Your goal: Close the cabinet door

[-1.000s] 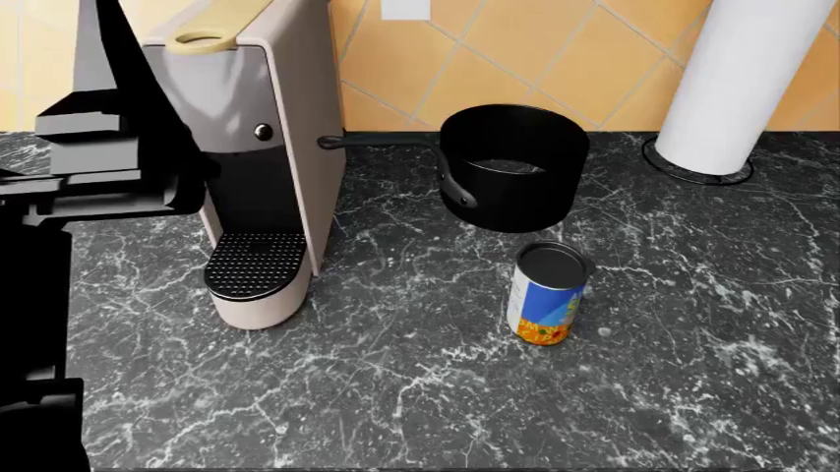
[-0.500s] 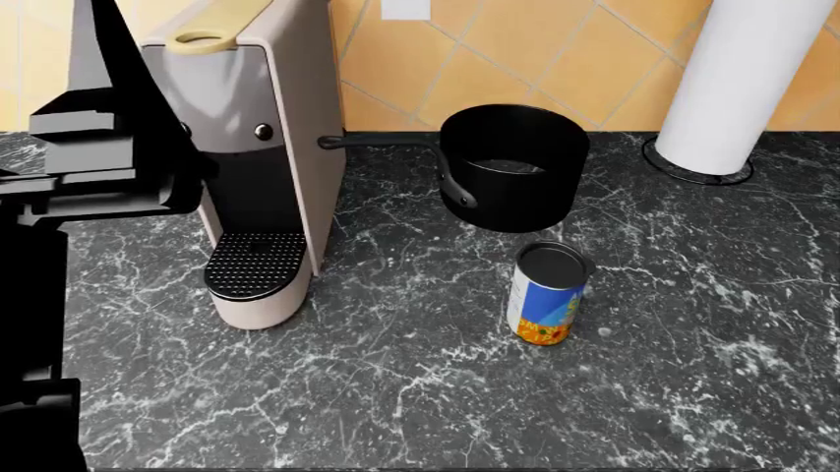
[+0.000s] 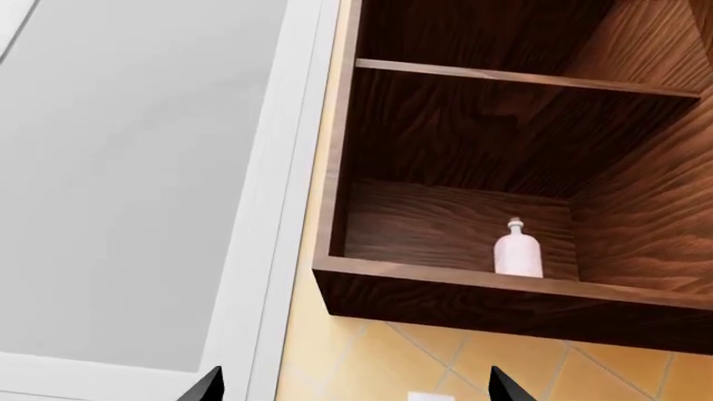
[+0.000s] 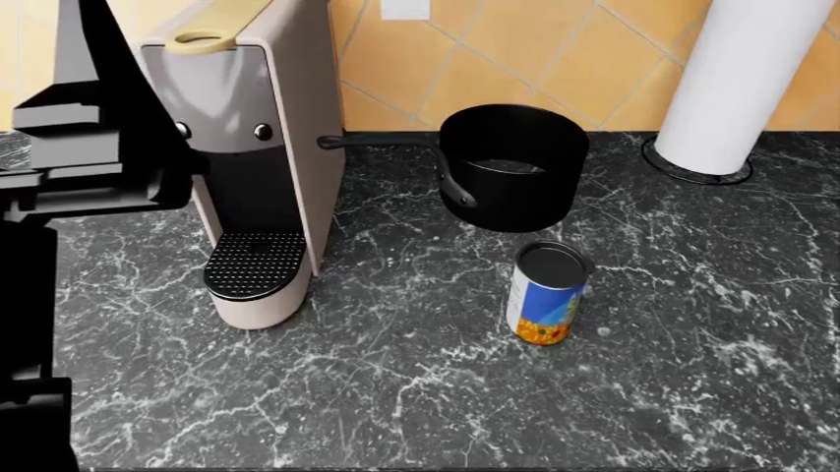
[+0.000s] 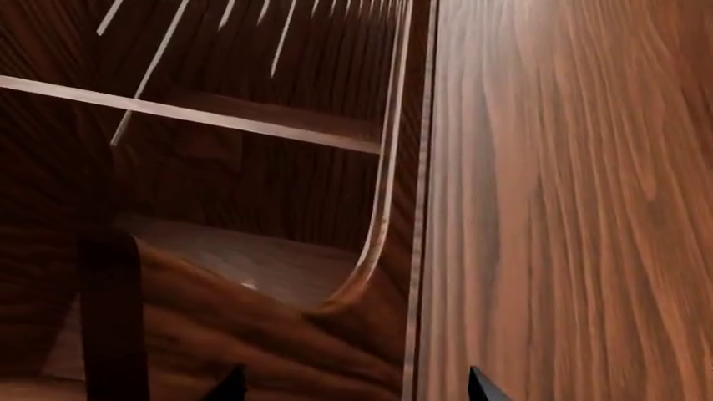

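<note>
The wooden cabinet (image 3: 468, 159) stands open in the left wrist view, with two shelves and a small pale bottle (image 3: 518, 251) on the lower one; no door shows there. My left gripper (image 3: 354, 388) is open below the cabinet, only its two dark tips showing. In the right wrist view a broad wood panel, the cabinet door (image 5: 557, 209), fills one side at close range. A pale curved handle (image 5: 379, 209) runs along its edge, and the shelves lie beyond. My right gripper (image 5: 356, 386) is open with nothing between its tips, close to the door's edge.
In the head view my left arm (image 4: 92, 147) rises at the left of the dark marble counter (image 4: 393, 393). On the counter are a beige coffee machine (image 4: 263, 147), a black pot (image 4: 514, 165), a can (image 4: 549, 293) and a white paper roll (image 4: 749, 79). A white window frame (image 3: 279, 209) adjoins the cabinet.
In the head view my left arm has shifted slightly up and to the left. The counter objects have not moved.
</note>
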Tool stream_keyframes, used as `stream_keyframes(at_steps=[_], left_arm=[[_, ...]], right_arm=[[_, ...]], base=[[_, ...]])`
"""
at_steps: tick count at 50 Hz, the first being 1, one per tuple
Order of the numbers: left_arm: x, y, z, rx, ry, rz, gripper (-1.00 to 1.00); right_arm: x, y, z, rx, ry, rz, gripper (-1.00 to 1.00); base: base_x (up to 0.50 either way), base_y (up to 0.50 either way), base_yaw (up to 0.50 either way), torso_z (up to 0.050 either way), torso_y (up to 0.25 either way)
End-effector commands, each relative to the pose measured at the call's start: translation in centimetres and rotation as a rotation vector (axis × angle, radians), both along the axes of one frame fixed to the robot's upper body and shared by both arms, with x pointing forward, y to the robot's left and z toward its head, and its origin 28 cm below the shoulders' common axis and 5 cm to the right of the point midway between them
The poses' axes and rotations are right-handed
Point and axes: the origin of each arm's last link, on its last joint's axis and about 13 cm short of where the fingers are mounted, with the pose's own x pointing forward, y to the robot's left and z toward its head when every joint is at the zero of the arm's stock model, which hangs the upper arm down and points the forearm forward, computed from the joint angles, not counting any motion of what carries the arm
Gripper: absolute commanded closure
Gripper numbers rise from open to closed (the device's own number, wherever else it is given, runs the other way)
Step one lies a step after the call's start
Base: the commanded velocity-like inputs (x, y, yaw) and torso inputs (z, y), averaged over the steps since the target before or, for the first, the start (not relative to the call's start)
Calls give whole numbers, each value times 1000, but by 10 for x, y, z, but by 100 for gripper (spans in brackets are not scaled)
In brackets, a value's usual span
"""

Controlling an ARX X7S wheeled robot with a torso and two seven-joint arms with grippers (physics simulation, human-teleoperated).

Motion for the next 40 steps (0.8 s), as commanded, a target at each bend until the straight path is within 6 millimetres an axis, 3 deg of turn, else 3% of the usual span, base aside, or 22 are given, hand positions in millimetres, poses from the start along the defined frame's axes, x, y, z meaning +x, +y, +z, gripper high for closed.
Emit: stream_keyframes(at_steps=[1,16,40], left_arm=[[0,1,1,-3,-3,2,-100],[-1,1,1,-3,-3,3,-100],[-2,2,3,-7,-8,3,-100]], right_arm=[[16,8,-2,-26,49,30,-100],[28,22,-6,-71,75,61,-100],[31,41,-1,-130,63,99,-100]], base=[[0,0,0,0,0],[3,1,4,1,0],[4,2,5,1,0]])
